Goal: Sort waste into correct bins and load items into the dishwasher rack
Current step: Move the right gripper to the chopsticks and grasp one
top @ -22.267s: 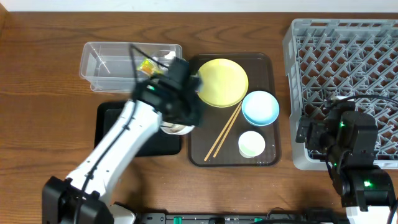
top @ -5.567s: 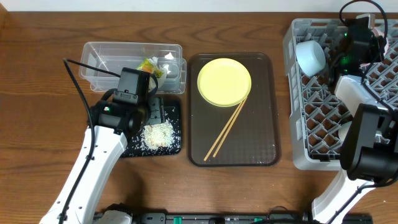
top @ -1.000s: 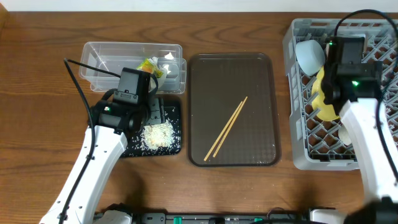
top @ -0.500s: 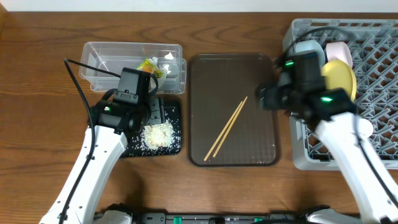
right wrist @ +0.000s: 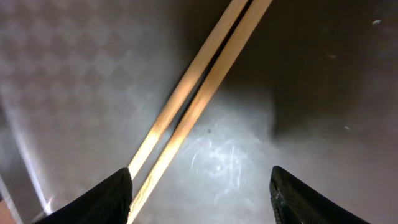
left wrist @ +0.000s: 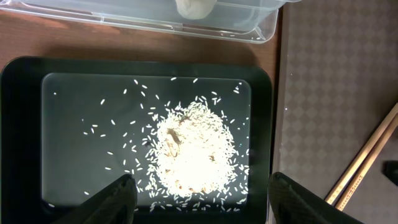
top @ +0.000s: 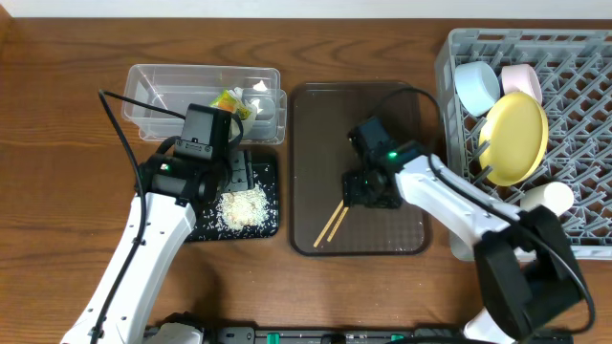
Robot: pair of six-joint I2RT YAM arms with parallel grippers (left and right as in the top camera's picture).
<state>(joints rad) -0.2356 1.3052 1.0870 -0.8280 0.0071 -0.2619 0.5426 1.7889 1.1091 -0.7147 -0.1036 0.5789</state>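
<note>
Two wooden chopsticks (top: 331,224) (right wrist: 198,107) lie slantwise on the brown tray (top: 316,115). My right gripper (top: 371,189) (right wrist: 202,200) hangs open low over them; they run past its left finger, not gripped. My left gripper (top: 232,177) (left wrist: 202,202) is open and empty above the rice (top: 241,207) (left wrist: 193,146) in the black tray (top: 270,225) (left wrist: 25,124). The clear tub (top: 163,96) holds the green-and-orange wrapper (top: 227,100) and white paper scrap (top: 254,95). In the grey rack (top: 574,86) stand the blue bowl (top: 475,86), pink bowl (top: 522,78), yellow plate (top: 516,139) and pale cup (top: 547,198).
The brown tray sits between the black tray and the rack, its raised rim round the chopsticks. The clear tub's wall (left wrist: 186,28) lies just beyond the black tray. A black cable (top: 120,110) loops off my left arm.
My right arm has swung left from the rack to the brown tray and come down over the chopsticks, its jaws narrowing a little. The yellow plate stays standing in the rack. The left arm has not moved.
</note>
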